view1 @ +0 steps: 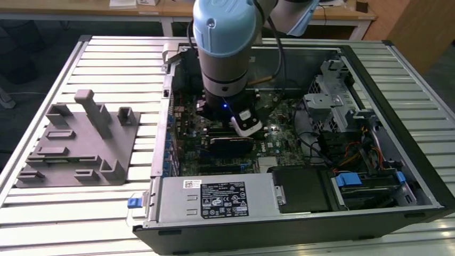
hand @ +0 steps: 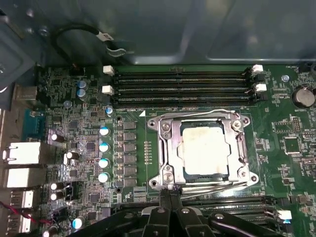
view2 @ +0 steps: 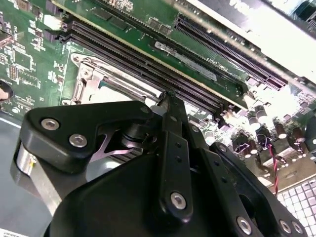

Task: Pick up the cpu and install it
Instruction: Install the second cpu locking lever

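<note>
The cpu (hand: 205, 148), a pale silver square chip, lies flat inside the metal-framed socket (hand: 165, 148) on the green motherboard. In the first wrist view my gripper (hand: 170, 193) sits just off the socket's edge, its two black fingers pressed together with nothing between them. In the second wrist view the black fingers (view2: 170, 148) reach over the socket frame (view2: 89, 79), and a pale patch of the cpu (view2: 116, 96) shows beside them. In the exterior view the arm (view1: 224, 53) reaches down into the open computer case.
Memory slots (hand: 180, 84) run along one side of the socket, with more beside the fingers. Capacitors (hand: 103, 153) and rear ports (hand: 22, 153) stand nearby. A grey fixture block (view1: 78, 144) lies at the exterior view's left, outside the case. The power supply (view1: 213, 200) and drive cage (view1: 334, 101) crowd the case.
</note>
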Available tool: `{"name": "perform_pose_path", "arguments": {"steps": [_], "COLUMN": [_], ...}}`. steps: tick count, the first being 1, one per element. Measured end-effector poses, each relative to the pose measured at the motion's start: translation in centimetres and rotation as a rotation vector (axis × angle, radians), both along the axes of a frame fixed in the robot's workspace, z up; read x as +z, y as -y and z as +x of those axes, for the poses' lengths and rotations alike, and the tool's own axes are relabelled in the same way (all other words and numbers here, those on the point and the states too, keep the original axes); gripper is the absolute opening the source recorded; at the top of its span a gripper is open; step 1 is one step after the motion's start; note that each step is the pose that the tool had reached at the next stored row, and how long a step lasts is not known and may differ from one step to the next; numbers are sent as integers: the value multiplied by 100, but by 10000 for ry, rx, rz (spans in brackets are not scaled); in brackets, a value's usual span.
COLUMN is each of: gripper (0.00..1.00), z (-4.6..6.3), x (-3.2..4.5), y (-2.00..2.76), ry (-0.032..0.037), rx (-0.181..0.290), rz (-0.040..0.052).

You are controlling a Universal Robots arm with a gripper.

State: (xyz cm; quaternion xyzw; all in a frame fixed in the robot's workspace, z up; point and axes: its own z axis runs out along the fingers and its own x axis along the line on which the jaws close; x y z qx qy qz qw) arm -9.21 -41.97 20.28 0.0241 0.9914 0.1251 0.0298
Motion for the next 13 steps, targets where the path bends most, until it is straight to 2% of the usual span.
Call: {"name": "perform_pose_path", "arguments": {"steps": [3,8,13], "gripper": [11,11,11], "z": [-17,-62,-80], "x": [-24,-47,-93], "y": [12,19,19], "ry": [0,1,0], "rx": [0,0,0], "rz": [73,357,492]}}
